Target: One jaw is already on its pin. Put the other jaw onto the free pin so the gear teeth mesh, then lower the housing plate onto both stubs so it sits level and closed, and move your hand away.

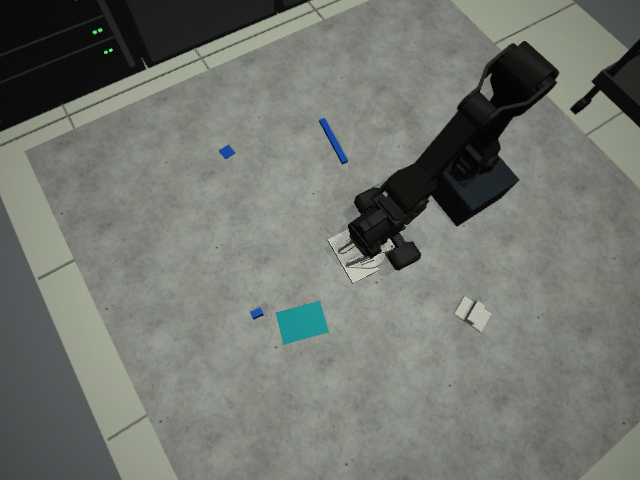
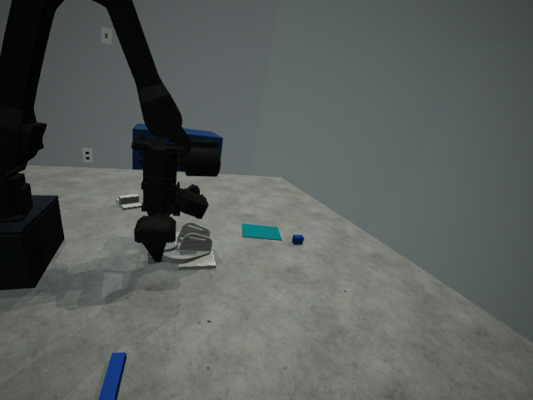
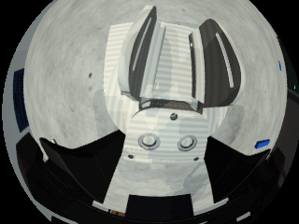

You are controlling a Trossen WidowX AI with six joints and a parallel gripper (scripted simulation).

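Observation:
The ribbed white base (image 1: 355,275) (image 2: 197,263) (image 3: 112,49) lies on the table. Two grey slotted jaws, a left jaw (image 3: 142,58) and a right jaw (image 3: 220,65), stand side by side over it, apart. The pale housing plate (image 3: 168,127) covers their rear ends in the wrist view. Two round ringed stubs, left (image 3: 149,141) and right (image 3: 188,142), show at its holes. My gripper (image 3: 166,136) is shut on the housing plate, one black finger at each side, low over the base. The gear teeth and the pins under the plate are hidden. Whether the plate is fully down I cannot tell.
A teal rectangle (image 1: 302,322) (image 2: 261,232) lies beyond the base, beside a small blue block (image 1: 256,313) (image 2: 297,239). A ridged white piece (image 1: 473,313) (image 2: 129,201), a long blue bar (image 1: 333,140) (image 2: 112,375) and a blue square (image 1: 226,151) lie farther off.

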